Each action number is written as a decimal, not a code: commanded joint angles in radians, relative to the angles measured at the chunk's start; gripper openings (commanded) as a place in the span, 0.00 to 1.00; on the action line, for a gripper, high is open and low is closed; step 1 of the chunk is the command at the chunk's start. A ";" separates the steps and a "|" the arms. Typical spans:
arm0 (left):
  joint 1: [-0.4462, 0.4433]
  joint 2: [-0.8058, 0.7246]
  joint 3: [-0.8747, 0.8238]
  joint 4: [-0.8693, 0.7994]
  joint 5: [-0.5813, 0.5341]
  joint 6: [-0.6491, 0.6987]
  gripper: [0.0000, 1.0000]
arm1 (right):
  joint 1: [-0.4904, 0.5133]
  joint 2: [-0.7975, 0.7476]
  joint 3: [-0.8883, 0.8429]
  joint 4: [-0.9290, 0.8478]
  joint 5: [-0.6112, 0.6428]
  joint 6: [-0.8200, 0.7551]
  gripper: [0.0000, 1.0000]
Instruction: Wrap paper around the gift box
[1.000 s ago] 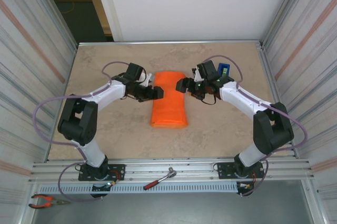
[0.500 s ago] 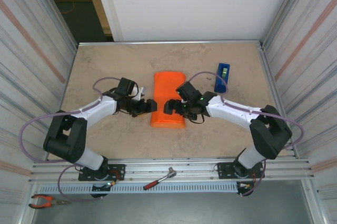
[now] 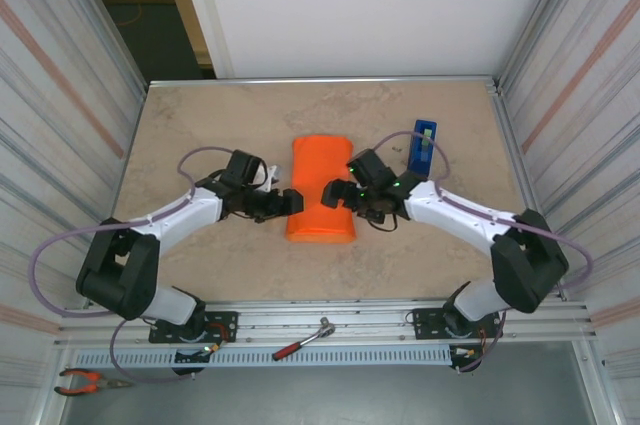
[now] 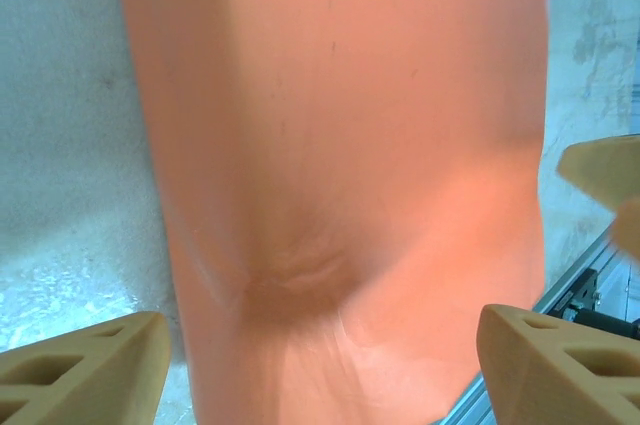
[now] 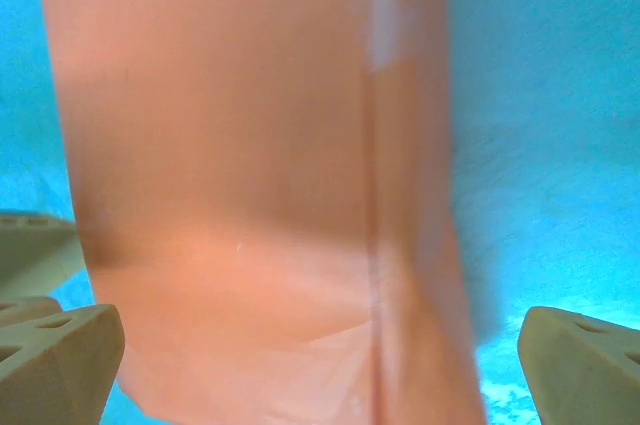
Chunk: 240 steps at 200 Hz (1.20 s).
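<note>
Top external view: on the tabletop [image 3: 200,135], the folded orange paper [image 3: 318,160] lies with its long axis running away from the arms. It sits directly between the left end effector [image 3: 291,203] and right end effector [image 3: 332,195], both gaping at its nearer half. The gift box is presumably hidden inside.

Table [image 3: 200,125]: flat beige top with mottled stone pattern, walled on three sides. The paper [image 3: 318,167], bright orange, lies near the centre folded into a long bundle, its long axis running near to far. A blue tape dispenser [image 3: 422,145] sits to the right of it, apart from it.
</note>
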State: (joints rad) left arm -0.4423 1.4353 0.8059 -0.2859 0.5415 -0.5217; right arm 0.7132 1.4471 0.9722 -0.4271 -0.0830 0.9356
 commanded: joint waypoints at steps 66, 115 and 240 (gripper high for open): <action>0.007 0.078 0.067 0.063 0.051 -0.036 0.74 | -0.072 0.144 0.080 0.112 -0.141 0.026 0.83; -0.030 0.146 0.053 0.142 0.049 -0.082 0.65 | -0.087 0.260 0.172 0.122 -0.171 0.033 0.55; 0.226 0.332 0.350 0.058 0.150 0.015 0.79 | -0.222 0.294 0.342 0.034 -0.122 -0.109 0.98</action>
State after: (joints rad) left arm -0.2592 1.7035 1.0668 -0.2092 0.6170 -0.5308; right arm 0.5350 1.7321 1.2201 -0.3515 -0.2134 0.8959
